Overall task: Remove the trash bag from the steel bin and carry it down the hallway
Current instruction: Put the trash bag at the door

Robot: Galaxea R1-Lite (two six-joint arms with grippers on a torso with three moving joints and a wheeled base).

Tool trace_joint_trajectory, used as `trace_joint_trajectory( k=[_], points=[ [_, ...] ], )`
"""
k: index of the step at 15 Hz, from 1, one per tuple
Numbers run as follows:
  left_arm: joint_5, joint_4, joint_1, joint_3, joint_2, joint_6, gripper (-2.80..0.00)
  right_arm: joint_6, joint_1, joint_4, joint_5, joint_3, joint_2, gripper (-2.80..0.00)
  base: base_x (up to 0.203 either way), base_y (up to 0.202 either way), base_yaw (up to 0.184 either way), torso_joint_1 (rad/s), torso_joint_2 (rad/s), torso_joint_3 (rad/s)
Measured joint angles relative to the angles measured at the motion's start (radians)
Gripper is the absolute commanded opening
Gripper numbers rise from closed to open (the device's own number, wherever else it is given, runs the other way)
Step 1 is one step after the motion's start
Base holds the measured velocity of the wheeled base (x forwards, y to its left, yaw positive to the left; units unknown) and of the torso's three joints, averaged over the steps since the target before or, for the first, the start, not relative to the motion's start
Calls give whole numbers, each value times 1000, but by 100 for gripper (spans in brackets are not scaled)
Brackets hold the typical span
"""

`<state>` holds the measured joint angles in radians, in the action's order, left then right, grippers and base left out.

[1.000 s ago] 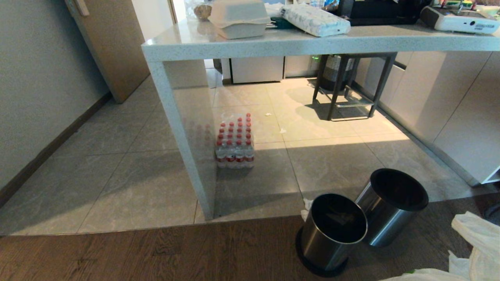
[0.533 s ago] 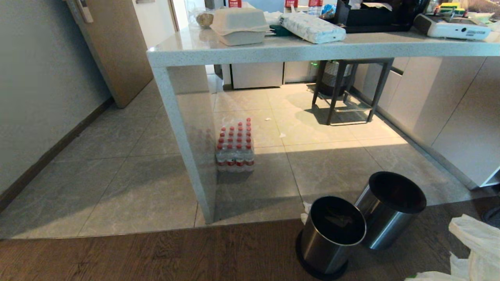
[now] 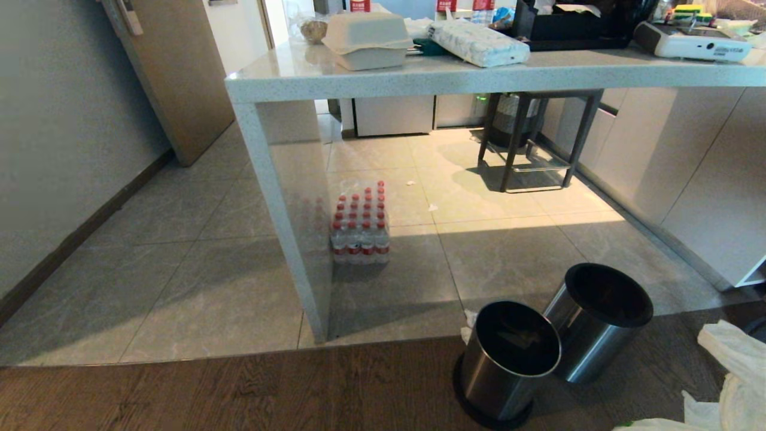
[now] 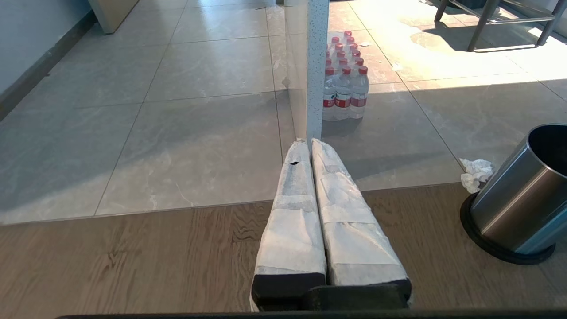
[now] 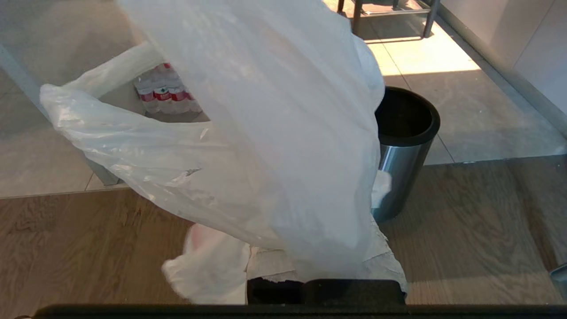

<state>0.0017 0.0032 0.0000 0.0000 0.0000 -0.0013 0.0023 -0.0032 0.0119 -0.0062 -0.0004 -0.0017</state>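
**binwatcher:** The right gripper (image 5: 325,270) pinches the trash bag (image 5: 274,146), which hangs clear of the steel bin (image 5: 405,146). The left gripper (image 4: 310,144) is pressed together, empty.

**tilefan:** The thin film could slip or tear while it's driven off (the bag blocks the wrist view too).

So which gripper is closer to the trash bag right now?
Right. The right gripper is shut on the trash bag, which drapes over it. The left gripper is shut and empty over the wooden floor, with no bag near it.
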Motion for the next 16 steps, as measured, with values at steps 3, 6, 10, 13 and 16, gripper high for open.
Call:
trace_joint_trajectory(
  k=[3,6,10,13,16],
  points=[
    [0,0,0,0,0,0,-280,0,0,0,0,0,0,-280,0,0,0,0,0,0],
    [0,0,0,0,0,0,-280,0,0,0,0,0,0,-280,0,0,0,0,0,0],
    [-1,0,0,0,0,-1,-280,1,0,0,0,0,0,-280,0,0,0,0,0,0],
    [0,0,0,0,0,-1,-280,0,0,0,0,0,0,-280,-1,137,-4,2,3,2],
    [0,0,0,0,0,-1,-280,0,0,0,0,0,0,-280,0,192,-2,2,-2,1]
  ],
)
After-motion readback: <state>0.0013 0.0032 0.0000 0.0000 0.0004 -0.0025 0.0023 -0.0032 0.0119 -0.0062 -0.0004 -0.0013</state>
